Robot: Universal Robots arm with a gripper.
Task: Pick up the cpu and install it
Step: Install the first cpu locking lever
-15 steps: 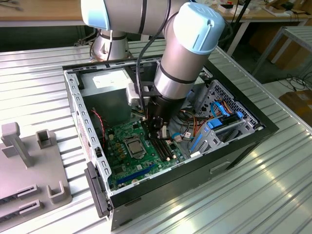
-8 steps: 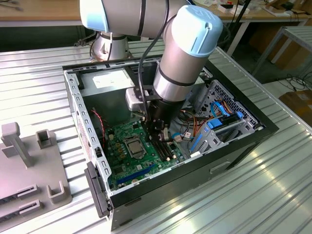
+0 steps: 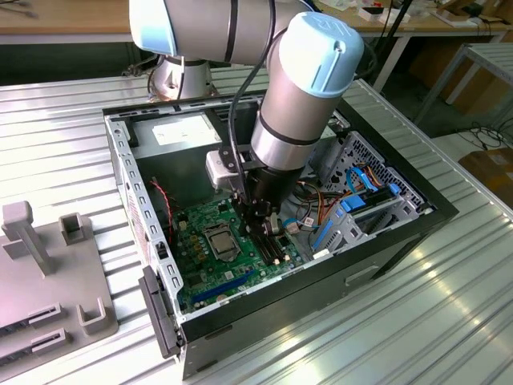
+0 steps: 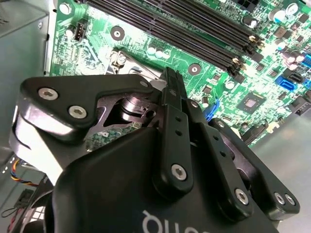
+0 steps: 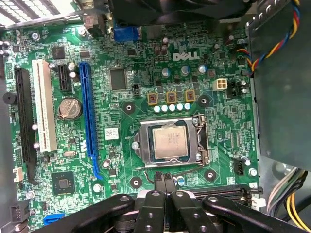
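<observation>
Well, the ribbed metal table [image 3: 449, 305] carries an open black computer case [image 3: 377, 249], its green motherboard [image 3: 212, 265] lying flat inside. Over it hangs the grey, blue-capped arm [image 3: 300, 88], reaching down into the case. Its black gripper [image 5: 165, 187] has both fingers pressed together, clenched on nothing, with the tips hovering just beside the socket frame [image 5: 201, 145]. Small, square and silvery-tan, the cpu [image 5: 168, 142] already sits flat within that metal frame, apart from the fingertips.
</observation>
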